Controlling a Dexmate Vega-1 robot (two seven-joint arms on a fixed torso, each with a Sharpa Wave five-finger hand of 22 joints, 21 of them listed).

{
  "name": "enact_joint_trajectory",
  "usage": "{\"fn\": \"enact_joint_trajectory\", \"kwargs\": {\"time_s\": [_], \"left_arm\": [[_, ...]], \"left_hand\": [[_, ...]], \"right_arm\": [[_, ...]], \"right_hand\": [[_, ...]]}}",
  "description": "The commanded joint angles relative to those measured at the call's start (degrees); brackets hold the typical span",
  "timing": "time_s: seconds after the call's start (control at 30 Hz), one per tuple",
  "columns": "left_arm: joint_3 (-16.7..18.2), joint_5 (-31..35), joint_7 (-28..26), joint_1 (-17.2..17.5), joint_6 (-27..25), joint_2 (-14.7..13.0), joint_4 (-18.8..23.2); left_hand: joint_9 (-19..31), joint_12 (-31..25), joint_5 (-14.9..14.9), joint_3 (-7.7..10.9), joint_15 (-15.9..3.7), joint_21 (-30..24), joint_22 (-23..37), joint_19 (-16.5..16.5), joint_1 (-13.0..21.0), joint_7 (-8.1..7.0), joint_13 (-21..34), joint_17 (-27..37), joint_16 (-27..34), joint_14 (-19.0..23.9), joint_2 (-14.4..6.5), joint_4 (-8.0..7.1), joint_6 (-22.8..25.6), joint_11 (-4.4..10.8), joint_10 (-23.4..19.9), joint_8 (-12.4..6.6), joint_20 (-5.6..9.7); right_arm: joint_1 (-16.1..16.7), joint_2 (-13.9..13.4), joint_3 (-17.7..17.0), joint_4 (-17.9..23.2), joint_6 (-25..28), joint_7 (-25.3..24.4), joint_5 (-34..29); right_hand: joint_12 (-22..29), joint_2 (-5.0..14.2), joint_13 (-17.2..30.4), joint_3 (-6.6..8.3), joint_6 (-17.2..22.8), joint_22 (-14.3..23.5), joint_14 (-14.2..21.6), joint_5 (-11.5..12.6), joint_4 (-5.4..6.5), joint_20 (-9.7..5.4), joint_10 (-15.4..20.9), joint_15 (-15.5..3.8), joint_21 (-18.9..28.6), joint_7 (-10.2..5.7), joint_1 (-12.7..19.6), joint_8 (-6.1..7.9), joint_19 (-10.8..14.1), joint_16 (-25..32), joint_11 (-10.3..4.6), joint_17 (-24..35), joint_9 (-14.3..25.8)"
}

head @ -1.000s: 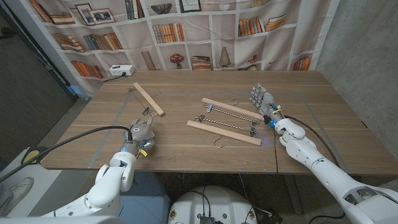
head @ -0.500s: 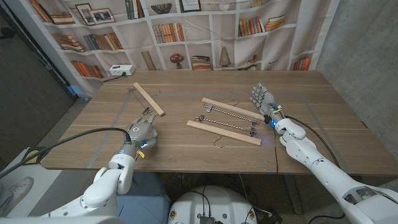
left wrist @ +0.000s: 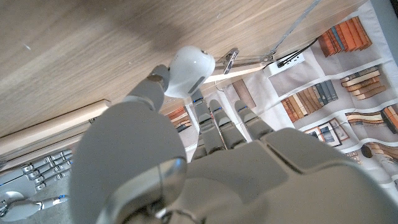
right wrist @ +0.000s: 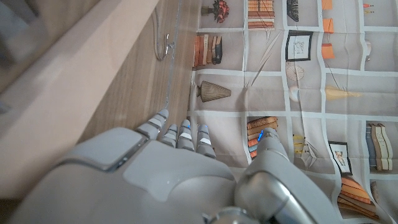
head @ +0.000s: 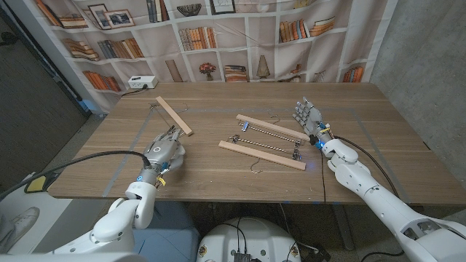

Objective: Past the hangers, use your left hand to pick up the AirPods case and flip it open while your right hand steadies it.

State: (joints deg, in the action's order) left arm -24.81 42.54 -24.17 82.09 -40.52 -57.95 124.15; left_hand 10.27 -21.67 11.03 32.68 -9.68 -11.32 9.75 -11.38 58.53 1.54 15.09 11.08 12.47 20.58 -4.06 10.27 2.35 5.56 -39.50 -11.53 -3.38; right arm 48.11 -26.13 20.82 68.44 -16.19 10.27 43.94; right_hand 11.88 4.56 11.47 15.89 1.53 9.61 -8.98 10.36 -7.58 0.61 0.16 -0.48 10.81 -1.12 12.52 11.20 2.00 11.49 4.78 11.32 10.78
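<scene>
Head view: the brown wooden tabletop (head: 218, 182) is seen from above, with the left hand (head: 163, 151) raised near its front left part and the right hand (head: 306, 117) set toward its right edge. The small white rounded AirPods case (left wrist: 189, 71) is made out in the left wrist view, where it is pinched between the thumb and the fingers (left wrist: 214, 124) of the left hand and is lifted clear of the wood; its lid appears closed, though the seam cannot be told for certain. In the head view the case is mostly hidden inside that hand.

The right hand is held with its fingers (head: 300, 110) spread and upright, nothing being grasped by it, well apart from the left hand. It is placed just beside the right end of a light wooden bar hanger with a metal hook (head: 271, 127).

A second light wooden clip hanger (head: 261, 153) is laid nearer the front edge at the middle of the tabletop, with metal clips (head: 237, 138) between the two bars. A third light wooden hanger (head: 174, 116) is laid aslant toward the back left corner, just beyond the left hand.

Behind the back edge a printed bookshelf curtain (head: 218, 36) is hung, and a small white power box (head: 142, 82) is seen at the back left corner.
</scene>
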Motion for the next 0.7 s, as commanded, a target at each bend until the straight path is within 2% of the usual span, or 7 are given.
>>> {"fn": "enact_joint_trajectory", "kwargs": {"time_s": [0.03,0.7], "left_arm": [[1.7,-3.6,-5.7,0.9,3.4,0.4,0.3],[1.5,-2.4,-8.9,-1.4,8.5,2.2,1.7]], "left_hand": [[0.3,-0.8,0.3,-0.36,0.25,-0.1,0.1,-0.3,0.6,-0.15,7.2,0.1,-0.2,-0.4,-0.1,0.07,0.1,6.93,-6.6,0.10,0.11],[0.3,-1.6,0.3,-1.45,-0.12,0.0,0.1,-0.3,1.3,-0.24,8.0,0.0,-0.3,-0.1,-0.1,-0.17,0.7,7.00,-7.3,-0.02,0.63]], "right_arm": [[0.3,0.1,-0.2,0.2,-0.4,0.3,0.3],[1.9,-0.3,-1.3,0.9,-1.8,1.8,1.7]], "right_hand": [[0.1,0.53,0.0,0.13,0.2,0.1,-0.3,-0.2,0.29,0.30,-0.2,-0.23,0.0,-0.41,0.1,0.13,0.0,0.1,-0.22,0.2,0.3],[0.1,0.57,0.0,0.11,0.2,0.1,-0.3,-0.2,0.26,0.52,-0.2,-0.31,0.0,-0.43,0.2,0.10,0.0,0.1,-0.20,0.2,0.3]]}}
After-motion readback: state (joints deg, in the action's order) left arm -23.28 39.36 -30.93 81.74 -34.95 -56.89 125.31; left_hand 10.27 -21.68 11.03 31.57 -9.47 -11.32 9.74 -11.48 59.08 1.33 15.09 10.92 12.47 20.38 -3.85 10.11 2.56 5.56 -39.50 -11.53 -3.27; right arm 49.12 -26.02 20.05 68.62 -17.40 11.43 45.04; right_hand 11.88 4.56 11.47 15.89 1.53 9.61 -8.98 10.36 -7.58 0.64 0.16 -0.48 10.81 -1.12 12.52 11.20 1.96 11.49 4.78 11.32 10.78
